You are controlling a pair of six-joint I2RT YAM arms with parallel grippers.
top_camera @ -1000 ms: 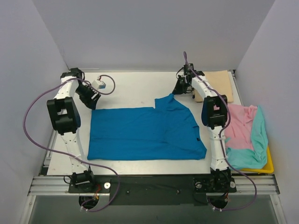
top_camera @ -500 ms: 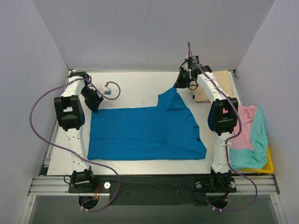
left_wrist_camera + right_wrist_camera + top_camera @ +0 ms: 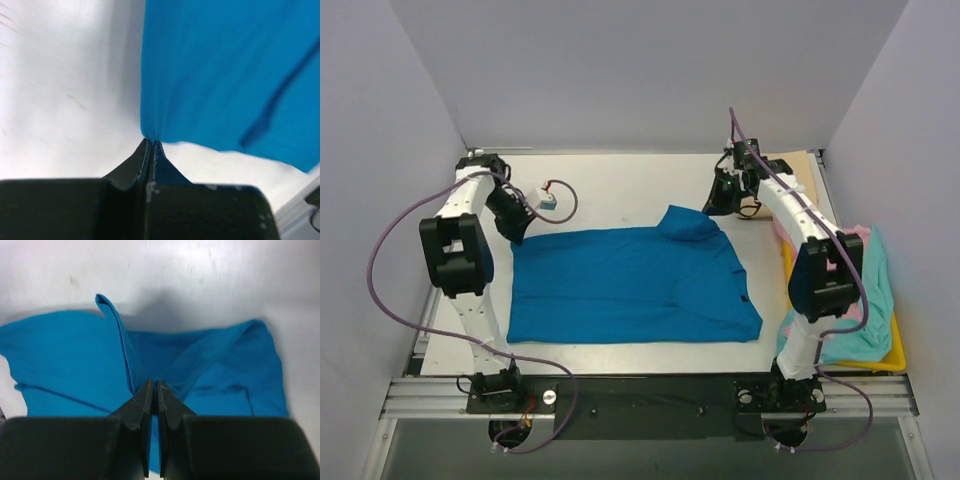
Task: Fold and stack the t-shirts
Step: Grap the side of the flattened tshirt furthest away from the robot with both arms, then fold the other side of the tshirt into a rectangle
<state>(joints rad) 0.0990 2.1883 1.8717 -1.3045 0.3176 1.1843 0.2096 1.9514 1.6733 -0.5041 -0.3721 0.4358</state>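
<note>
Blue cloth fills the middle of the white counter (image 3: 620, 185): the blue t-shirt (image 3: 630, 285) lies spread flat, its hem toward the left of the overhead view. At its upper left corner the left tool (image 3: 517, 230) has its fingers pressed fully together on the very edge of the fabric. The left wrist view shows the cloth (image 3: 225, 75) fanning out from that pinch (image 3: 151, 145).

Toward the upper right of the shirt, one sleeve is bunched and folded inward. The right tool (image 3: 718, 205) sits just beside it, its fingers closed with only a hairline slit between them. In the right wrist view, creases in the blue fabric (image 3: 200, 355) converge at the tips (image 3: 154, 385), so it seems to grip a fold.

Farther right, at the back corner, a beige t-shirt (image 3: 803, 160) lies flat, partly behind the right arm. Along the right edge, the yellow tray (image 3: 898, 352) holds a pink t-shirt (image 3: 858, 234) and a teal t-shirt (image 3: 876, 285), heaped and spilling over its rim.
</note>
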